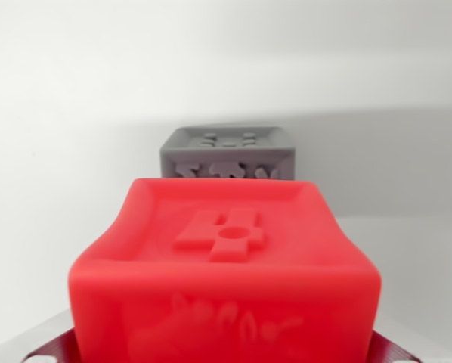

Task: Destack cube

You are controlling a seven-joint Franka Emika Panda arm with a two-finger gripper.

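- The wrist view looks forward and slightly down, very near a red cube that fills the lower frame.
- A grey cube sits beyond it, seemingly on the pale surface.

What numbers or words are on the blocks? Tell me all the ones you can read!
"4": raised on the top face of the red cube.
Front face of the red cube: raised marks, too blurred to read.
Grey cube behind it: raised marks on its top and front, too small and blurred to read.
Nothing else to read shows.
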